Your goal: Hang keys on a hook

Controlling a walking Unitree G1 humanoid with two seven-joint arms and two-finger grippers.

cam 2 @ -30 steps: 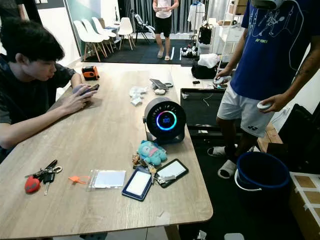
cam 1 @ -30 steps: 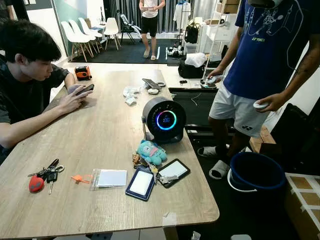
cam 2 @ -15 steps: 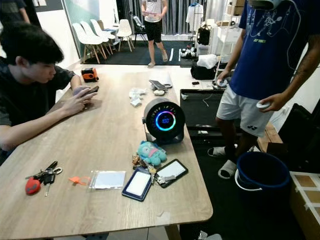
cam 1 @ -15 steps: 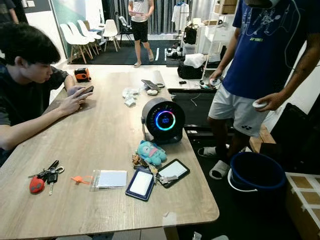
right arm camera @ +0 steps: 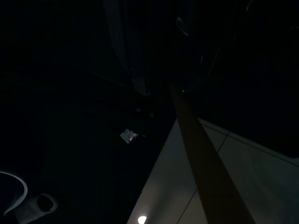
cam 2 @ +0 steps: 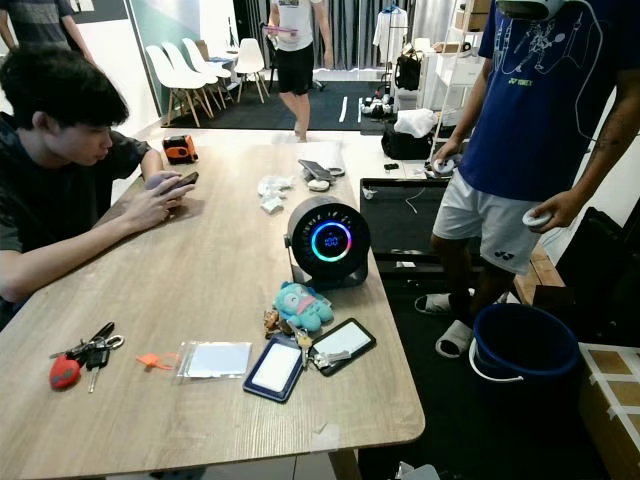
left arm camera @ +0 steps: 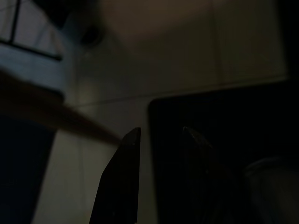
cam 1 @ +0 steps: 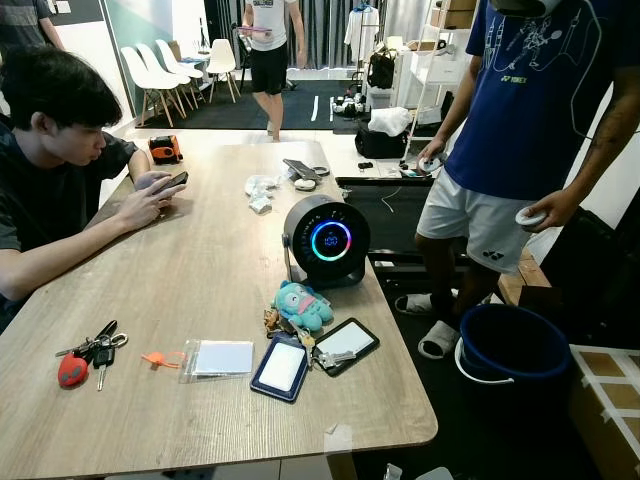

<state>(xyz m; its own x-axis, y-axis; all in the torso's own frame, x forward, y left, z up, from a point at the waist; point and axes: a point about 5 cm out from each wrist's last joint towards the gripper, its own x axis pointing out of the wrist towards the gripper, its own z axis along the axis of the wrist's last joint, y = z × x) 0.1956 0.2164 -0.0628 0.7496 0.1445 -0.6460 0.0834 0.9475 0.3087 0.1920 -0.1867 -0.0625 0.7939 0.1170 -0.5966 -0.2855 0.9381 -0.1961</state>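
A bunch of keys with a red fob (cam 1: 82, 356) lies on the wooden table (cam 1: 205, 260) near its front left corner. A second set of keys (cam 1: 334, 357) rests on a black card holder beside a teal plush toy (cam 1: 302, 303). My left gripper (left arm camera: 161, 135) hangs low in the shade beside the table, and its two dark fingers (left arm camera: 126, 158) stand a little apart with nothing between them. The right wrist view is very dark, with a table leg (right arm camera: 201, 158) and the floor among the things to make out.
A round black device with a glowing ring (cam 1: 327, 240) stands mid-table. A clear card sleeve (cam 1: 220, 357) and a blue card holder (cam 1: 282, 366) lie near the front. A person (cam 1: 50, 190) sits at the left with a phone. Another person (cam 1: 530, 110) stands right, by a blue bucket (cam 1: 515, 345).
The person walking at the back of the room has moved to the left. The standing person's hand has shifted slightly. The keys and the table's other things have not moved.
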